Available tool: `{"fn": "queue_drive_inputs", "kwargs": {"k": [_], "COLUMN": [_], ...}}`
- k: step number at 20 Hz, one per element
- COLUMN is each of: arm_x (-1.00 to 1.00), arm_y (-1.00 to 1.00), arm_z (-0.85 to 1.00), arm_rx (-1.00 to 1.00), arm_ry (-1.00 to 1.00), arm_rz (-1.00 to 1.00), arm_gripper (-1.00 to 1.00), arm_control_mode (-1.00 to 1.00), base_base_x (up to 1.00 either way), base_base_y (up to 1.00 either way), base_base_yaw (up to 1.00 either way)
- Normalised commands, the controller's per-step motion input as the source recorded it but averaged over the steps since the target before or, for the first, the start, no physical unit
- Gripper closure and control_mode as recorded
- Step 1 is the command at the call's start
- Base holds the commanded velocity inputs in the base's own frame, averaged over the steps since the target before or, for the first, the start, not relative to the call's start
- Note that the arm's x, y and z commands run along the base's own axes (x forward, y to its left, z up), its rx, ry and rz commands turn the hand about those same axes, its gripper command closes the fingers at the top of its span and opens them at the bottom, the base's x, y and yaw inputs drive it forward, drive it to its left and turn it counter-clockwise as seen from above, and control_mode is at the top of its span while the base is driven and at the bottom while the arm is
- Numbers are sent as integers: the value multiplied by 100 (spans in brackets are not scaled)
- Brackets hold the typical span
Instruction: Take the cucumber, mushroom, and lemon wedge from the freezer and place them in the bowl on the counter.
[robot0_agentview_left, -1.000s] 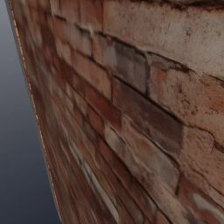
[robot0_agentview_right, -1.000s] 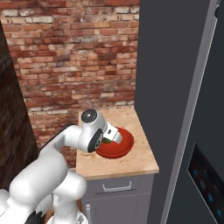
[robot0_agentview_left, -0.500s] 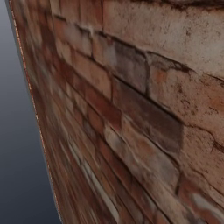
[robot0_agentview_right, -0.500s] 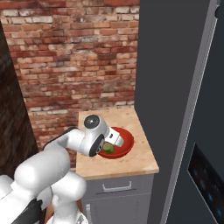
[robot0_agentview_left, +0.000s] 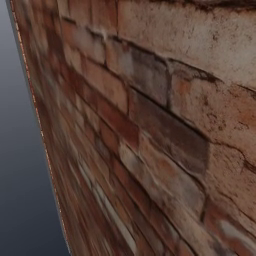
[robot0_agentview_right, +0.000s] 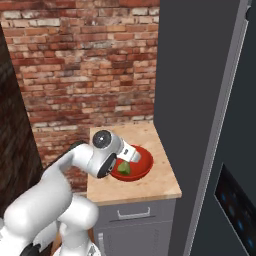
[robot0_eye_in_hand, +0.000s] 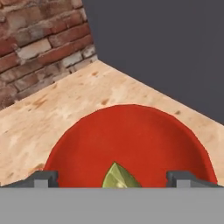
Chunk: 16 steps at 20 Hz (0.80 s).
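A brick wall (robot0_agentview_right: 85, 65) is seen at left. On the desk (robot0_agentview_right: 150, 187) the red bowl (robot0_agentview_right: 142, 161) is set, the lemon wedge (robot0_eye_in_hand: 120, 178) lying inside it. The pincer (robot0_eye_in_hand: 117, 178) is held wide open above the wedge, gripping nothing. The freezer (robot0_agentview_right: 200, 100) is seen at right.

Even, diffuse light with no single visible source; no hard cast shadows anywhere. In the left base view the brick wall (robot0_agentview_left: 150, 125) sits very close and is smeared and soft, worst toward the lower left of the frame; a flat grey-blue strip runs down the left edge. In the right base view the wall's left side falls dark, while the counter (robot0_agentview_right: 155, 187) is bright; the freezer (robot0_agentview_right: 200, 100) is matte, without glare. In the hand view the bowl (robot0_eye_in_hand: 131, 135) shows flat, saturated red; textures look coarse and slightly pixelated.
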Motion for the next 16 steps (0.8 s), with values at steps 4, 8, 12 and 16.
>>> {"fn": "queue_drive_inputs", "kwargs": {"k": [4, 8, 12, 16], "arm_x": [-55, -64, -62, -72], "arm_y": [2, 0, 8, 30], "arm_z": [94, 100, 100, 100], "arm_rx": [0, 0, -1, -8], "arm_ry": [-1, 1, 6, 13], "arm_rz": [2, 8, 8, 7], "arm_gripper": [-100, -100, -100, -100], "arm_control_mode": [-100, -100, -100, -100], "base_base_x": [0, 0, 0, 0], "base_base_y": [0, 0, 0, 0], "base_base_yaw": [0, 0, 0, 0]}}
